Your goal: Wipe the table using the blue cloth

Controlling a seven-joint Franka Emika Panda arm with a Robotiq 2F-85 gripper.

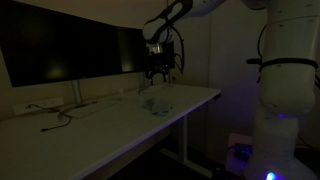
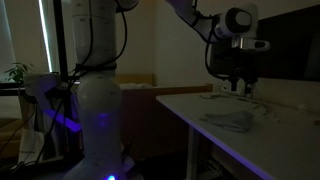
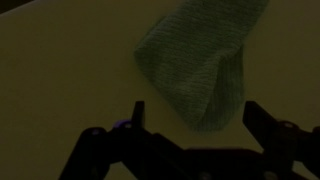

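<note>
The cloth (image 3: pixel 200 60) lies crumpled on the table; in this dim light it looks grey-green. It also shows in both exterior views (image 1: pixel 156 103) (image 2: pixel 228 121). My gripper (image 3: pixel 195 115) is open and empty. It hangs above the cloth with its two dark fingers spread on either side of the cloth's near end. In both exterior views the gripper (image 1: pixel 157 72) (image 2: pixel 241 82) is well above the table, apart from the cloth.
The room is dark. Two monitors (image 1: pixel 70 50) stand along the back of the white table (image 1: pixel 110 125). Cables (image 1: pixel 60 115) lie on the table near them. The robot's white base (image 2: pixel 89 166) stands beside the table edge.
</note>
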